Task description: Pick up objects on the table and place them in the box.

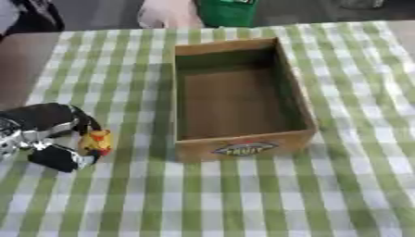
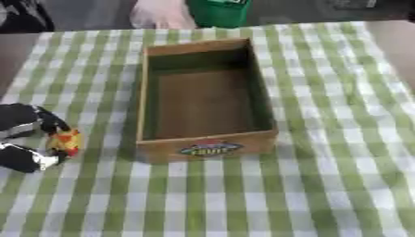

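Note:
My left hand (image 1: 45, 127) comes in from the left edge, low over the checked cloth, with its fingers and thumb curled round a small yellow and red object (image 1: 97, 140). The object shows between the fingertips, left of the box. A wooden box (image 1: 296, 92) with a "FRUIT" label on its near wall stands in the middle of the table; its inside looks empty. My right hand shows in neither view.
A green and white checked cloth (image 1: 243, 194) covers the table. Beyond the far edge are a green container (image 1: 227, 11) and a pale bag-like shape (image 1: 166, 14). Bare brown table (image 1: 20, 60) shows at the far left.

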`<state>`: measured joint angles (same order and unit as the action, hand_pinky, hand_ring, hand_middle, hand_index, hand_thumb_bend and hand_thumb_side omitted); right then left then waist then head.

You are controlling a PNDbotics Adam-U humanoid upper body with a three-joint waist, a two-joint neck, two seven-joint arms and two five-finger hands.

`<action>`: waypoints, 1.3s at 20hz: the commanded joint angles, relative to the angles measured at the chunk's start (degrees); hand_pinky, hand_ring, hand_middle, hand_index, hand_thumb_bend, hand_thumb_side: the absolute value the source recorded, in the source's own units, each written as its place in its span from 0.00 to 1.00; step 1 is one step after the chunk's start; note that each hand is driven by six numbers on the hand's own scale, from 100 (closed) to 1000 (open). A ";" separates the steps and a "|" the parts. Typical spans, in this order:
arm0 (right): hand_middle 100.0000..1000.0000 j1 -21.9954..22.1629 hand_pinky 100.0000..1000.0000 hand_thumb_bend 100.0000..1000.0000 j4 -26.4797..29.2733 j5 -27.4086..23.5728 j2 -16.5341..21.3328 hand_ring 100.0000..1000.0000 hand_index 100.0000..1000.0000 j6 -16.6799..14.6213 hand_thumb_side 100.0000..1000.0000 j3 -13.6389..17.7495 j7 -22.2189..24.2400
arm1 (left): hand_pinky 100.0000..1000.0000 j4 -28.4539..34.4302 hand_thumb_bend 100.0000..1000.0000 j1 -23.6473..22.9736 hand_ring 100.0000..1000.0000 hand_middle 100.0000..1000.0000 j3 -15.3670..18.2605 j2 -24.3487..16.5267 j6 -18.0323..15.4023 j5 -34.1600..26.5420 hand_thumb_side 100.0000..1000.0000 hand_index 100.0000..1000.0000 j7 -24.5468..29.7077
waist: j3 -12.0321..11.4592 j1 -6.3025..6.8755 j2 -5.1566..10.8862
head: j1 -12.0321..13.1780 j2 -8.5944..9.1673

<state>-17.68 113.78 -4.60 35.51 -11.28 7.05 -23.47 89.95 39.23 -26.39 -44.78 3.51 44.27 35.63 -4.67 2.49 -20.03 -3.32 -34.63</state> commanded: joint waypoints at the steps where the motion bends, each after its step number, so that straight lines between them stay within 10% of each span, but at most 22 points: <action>1: 0.60 -0.59 0.59 0.00 0.81 -0.18 0.73 0.61 0.76 -0.02 0.56 0.41 0.06 | 0.46 -1.74 0.06 0.87 0.63 0.52 -0.29 0.01 -0.88 1.72 0.54 0.79 -1.06 | 0.03 -0.19 1.16 | 0.23 0.63; 26: 0.60 -0.05 0.59 0.00 0.81 -0.29 0.96 0.61 0.76 0.14 0.56 0.68 -0.56 | 0.28 8.69 0.00 1.76 0.46 0.38 6.08 -1.57 1.40 2.41 0.37 0.67 -9.73 | -0.69 0.21 1.75 | -0.58 0.66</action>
<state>-17.54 113.78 -4.61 35.06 -11.09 7.08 -23.79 97.24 39.94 -21.68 -44.48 4.83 46.27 26.34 -5.27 2.72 -19.70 -3.72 -34.62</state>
